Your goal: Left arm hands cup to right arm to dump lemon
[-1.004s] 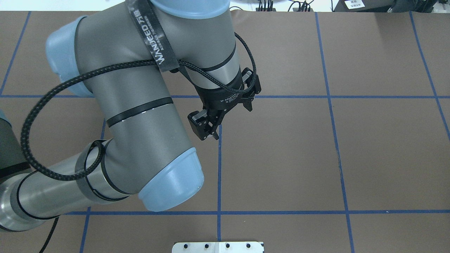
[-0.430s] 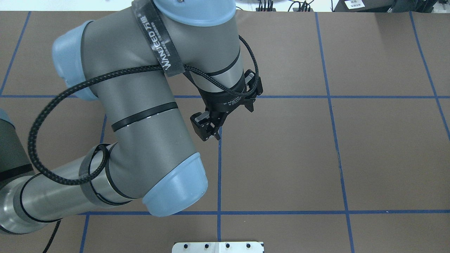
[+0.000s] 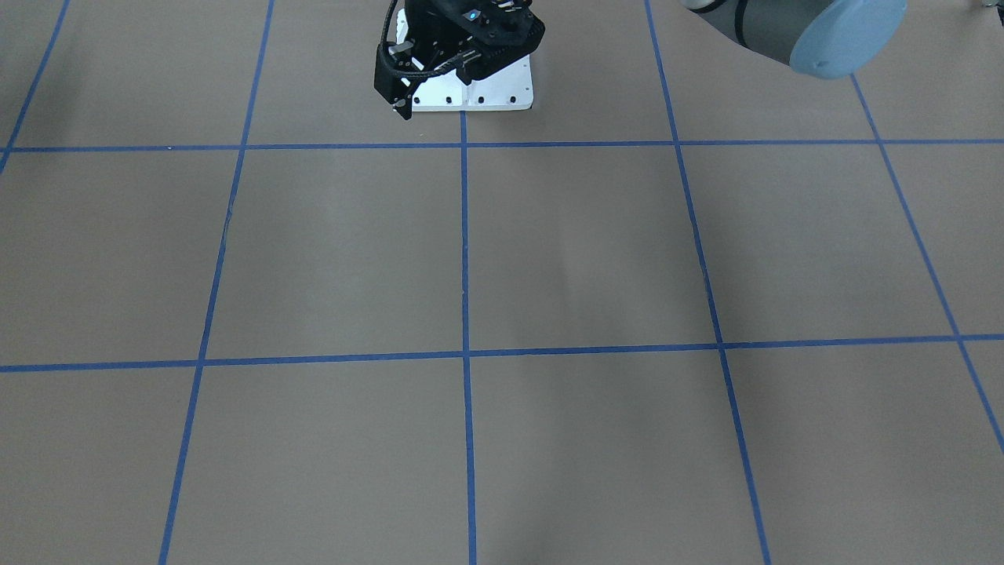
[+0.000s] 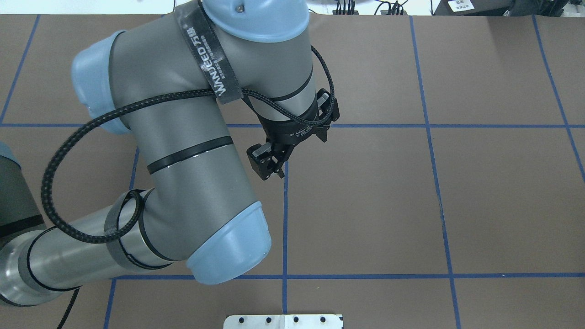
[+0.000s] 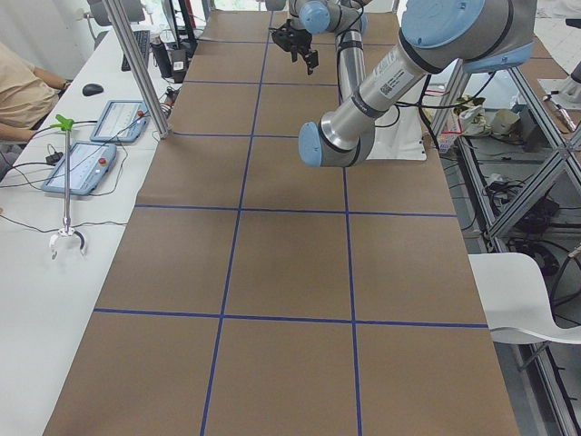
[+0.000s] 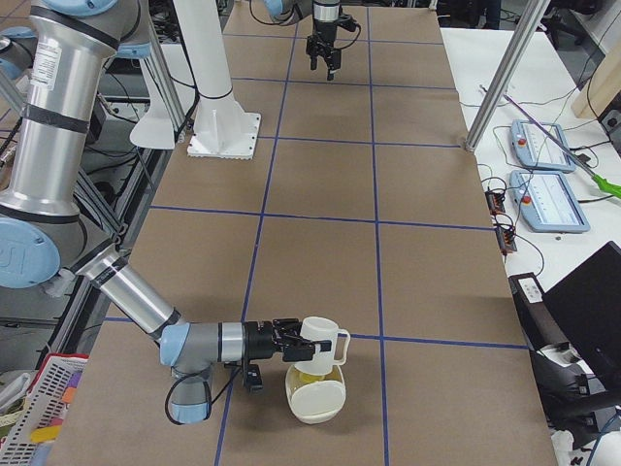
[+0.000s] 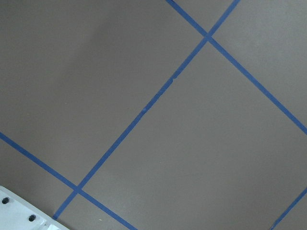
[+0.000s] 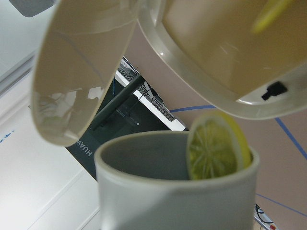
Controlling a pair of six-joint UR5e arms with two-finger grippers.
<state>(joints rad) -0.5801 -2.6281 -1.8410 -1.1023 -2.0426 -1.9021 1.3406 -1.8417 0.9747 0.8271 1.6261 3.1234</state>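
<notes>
The cup is held above a cream bowl by the right gripper; its jaws are closed on the cup. The lemon slice is seen at the cup's rim. The cup should be tipped slowly, mouth centred over the bowl. The left gripper hangs empty, jaws wide open.

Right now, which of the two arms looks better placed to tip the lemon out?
The right. Its gripper holds the cup tilted over a cream bowl, the lemon sitting at the rim. The left gripper hangs far off, holding nothing.
</notes>
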